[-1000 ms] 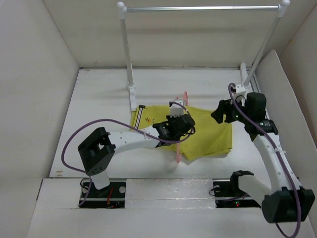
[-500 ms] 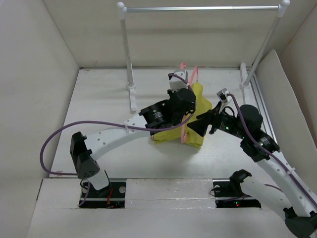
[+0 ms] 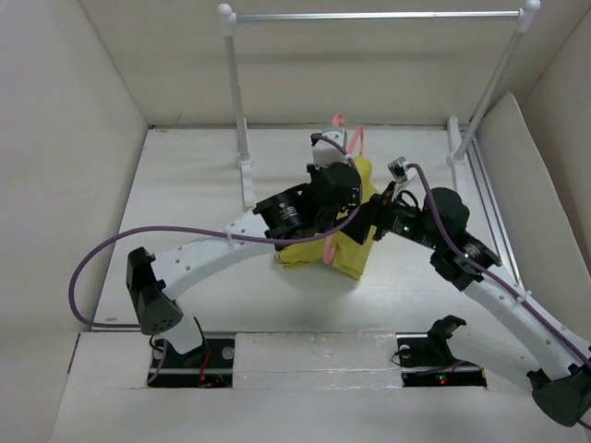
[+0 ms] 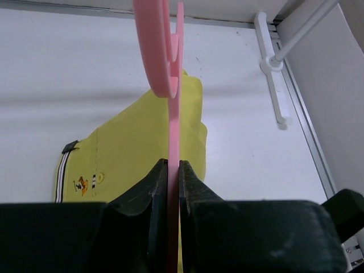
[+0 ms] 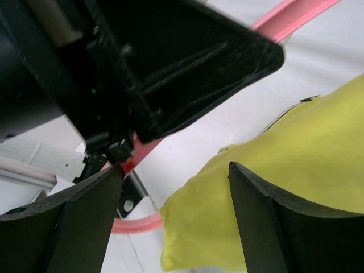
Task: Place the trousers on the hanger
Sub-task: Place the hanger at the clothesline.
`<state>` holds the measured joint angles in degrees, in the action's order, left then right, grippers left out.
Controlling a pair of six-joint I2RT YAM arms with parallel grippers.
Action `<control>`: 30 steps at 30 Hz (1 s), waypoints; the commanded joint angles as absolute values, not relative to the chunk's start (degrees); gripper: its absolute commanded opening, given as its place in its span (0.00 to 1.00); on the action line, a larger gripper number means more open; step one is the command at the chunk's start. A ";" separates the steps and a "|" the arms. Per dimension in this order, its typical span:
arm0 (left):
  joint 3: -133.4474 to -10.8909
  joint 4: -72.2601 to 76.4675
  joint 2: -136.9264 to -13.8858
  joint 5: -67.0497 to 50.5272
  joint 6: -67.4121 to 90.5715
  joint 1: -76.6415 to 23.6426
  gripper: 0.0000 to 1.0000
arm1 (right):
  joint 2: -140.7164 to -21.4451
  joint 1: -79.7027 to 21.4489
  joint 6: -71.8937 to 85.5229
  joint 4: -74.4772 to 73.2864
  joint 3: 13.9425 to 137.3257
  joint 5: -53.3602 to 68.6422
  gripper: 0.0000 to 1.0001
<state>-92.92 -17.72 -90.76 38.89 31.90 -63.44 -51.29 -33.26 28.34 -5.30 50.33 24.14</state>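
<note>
My left gripper is shut on the pink hanger and holds it upright above the table, one end pointing to the back. In the left wrist view the hanger is clamped between the jaws of the left gripper. The yellow-green trousers hang bunched over the hanger, and the striped waistband shows. My right gripper is open just right of the trousers. In the right wrist view, the right gripper has the cloth between its spread fingers, not pinched.
A white-posted rack with a metal rail stands at the back; its left post and right foot stand on the table. The right foot also shows in the left wrist view. White walls enclose the table.
My left arm lifted the hanger and trousers off the table. My right gripper swung left and closed in on the hanging cloth.
</note>
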 commanded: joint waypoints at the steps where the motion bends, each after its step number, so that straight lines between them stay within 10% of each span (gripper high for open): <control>1: -96.85 -9.32 -88.15 39.90 32.43 -64.07 0.00 | -48.08 -37.08 32.94 1.24 50.10 22.61 0.81; 30: -95.80 -5.27 -87.63 38.67 30.59 -63.54 0.00 | -48.78 -41.48 34.80 1.67 49.66 17.76 0.80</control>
